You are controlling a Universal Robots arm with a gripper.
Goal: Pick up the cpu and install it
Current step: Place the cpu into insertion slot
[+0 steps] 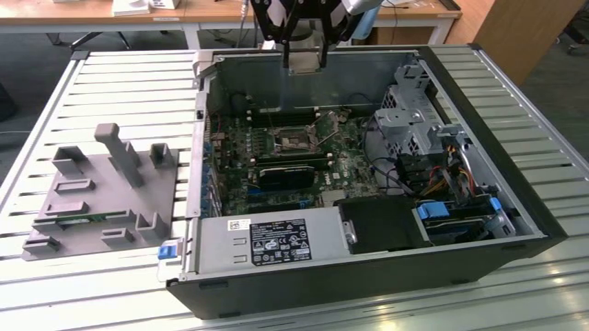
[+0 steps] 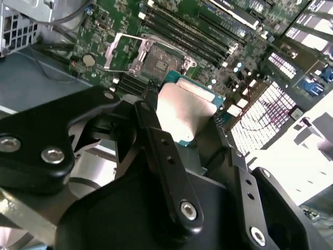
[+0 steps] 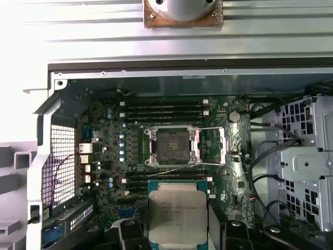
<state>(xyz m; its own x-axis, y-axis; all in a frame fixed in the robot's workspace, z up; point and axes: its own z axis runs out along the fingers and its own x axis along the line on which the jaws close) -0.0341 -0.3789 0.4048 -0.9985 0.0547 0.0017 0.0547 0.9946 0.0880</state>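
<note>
My gripper (image 1: 305,55) clenched on cpu (image 3: 177,213), holding it in air above open computer case (image 1: 198,138). Socket (image 3: 171,147) lies bare on motherboard (image 3: 104,135), its metal plate (image 3: 228,147) swung aside. Memory slots (image 3: 164,108) flank socket; loose cables (image 3: 265,156) near.

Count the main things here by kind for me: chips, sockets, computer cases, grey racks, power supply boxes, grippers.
cpu: 1
open cpu socket: 1
open computer case: 1
grey parts rack: 1
power supply box: 1
gripper, shut on the cpu: 1
Total: 6
</note>
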